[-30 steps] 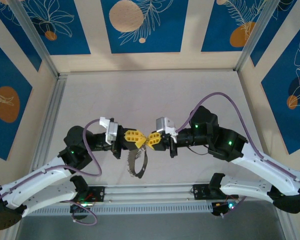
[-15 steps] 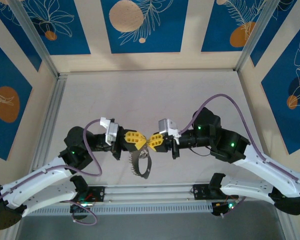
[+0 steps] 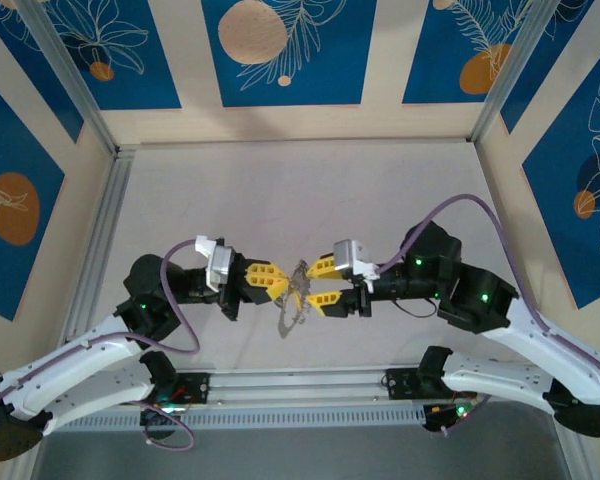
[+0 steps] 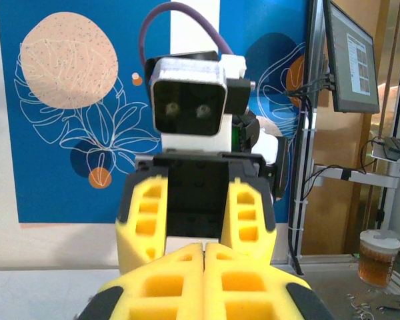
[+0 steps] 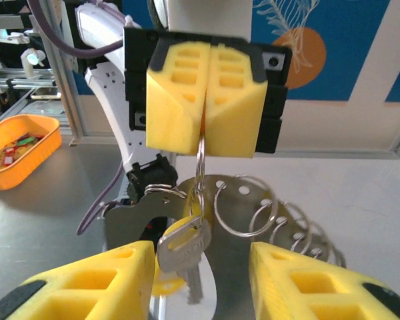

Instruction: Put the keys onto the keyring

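Two yellow fingers of the left gripper (image 5: 204, 141) were pressed together on the keyring (image 5: 200, 161), which hung toward six o'clock with a silvery key (image 5: 183, 245) dangling from it. The right gripper (image 5: 199, 257) faced it, jaws apart. To my eye it ought to close squarely on the key's flat blade, never tugging the loop free.

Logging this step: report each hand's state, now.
Left hand: closed on the keyring.
Right hand: open, gripping nothing.
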Available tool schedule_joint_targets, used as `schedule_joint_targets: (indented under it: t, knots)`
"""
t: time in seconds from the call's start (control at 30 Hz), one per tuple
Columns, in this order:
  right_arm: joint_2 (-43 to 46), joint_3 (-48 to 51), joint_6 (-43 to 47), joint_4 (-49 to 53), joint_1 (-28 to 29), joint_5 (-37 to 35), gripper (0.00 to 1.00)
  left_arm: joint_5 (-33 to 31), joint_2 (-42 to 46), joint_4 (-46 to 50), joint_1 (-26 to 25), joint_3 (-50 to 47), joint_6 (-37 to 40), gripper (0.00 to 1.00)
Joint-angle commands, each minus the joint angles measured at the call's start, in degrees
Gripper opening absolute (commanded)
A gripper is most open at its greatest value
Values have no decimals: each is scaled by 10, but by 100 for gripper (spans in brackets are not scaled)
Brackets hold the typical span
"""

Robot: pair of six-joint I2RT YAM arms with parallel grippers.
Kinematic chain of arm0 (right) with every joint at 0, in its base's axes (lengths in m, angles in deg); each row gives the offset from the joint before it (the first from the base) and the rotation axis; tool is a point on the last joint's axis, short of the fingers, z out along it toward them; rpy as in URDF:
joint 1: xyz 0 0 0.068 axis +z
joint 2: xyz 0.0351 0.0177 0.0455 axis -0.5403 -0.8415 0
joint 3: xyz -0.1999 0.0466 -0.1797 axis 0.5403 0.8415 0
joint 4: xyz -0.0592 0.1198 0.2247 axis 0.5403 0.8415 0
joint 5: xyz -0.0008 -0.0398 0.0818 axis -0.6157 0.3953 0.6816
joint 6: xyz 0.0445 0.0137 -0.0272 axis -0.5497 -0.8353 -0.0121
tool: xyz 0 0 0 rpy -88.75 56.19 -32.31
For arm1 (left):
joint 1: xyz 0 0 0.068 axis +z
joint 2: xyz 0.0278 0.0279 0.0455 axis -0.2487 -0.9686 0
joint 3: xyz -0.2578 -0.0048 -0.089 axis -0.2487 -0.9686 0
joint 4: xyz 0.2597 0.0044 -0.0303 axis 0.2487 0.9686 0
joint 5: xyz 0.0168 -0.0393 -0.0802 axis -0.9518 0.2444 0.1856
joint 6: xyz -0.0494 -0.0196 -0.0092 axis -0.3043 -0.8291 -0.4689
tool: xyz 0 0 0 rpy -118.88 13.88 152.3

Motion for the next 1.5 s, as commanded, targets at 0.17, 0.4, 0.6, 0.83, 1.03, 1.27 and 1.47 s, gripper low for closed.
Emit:
schedule_joint_targets:
  t: [0.17, 0.4, 0.6, 0.83, 1.03, 1.27, 1.47]
  knots:
    - [-5, -8, -18, -59, -3, -1, 36, 12, 6, -33, 3, 15, -8, 0]
    - [-39, -24, -29, -61, -2, 28, 25, 13, 2, -45, 2, 12, -13, 0]
    - [-48, -22, -33, -69, -1, 54, 24, 12, 3, -54, 3, 6, -16, 0]
    - [-47, -15, -32, -66, 6, 76, 33, 7, 4, -59, 3, 1, -17, 0]
    - [-45, -6, -37, -87, 7, 73, 23, 10, -1, -59, 3, 2, -18, 0]
    - [-59, -20, -23, -70, 8, 69, 0, 4, 7, -60, 4, -5, -19, 0]
    - [-70, -97, 48, 74, 20, -33, 0, -57, 32, 348, 4, 144, 125, 26]
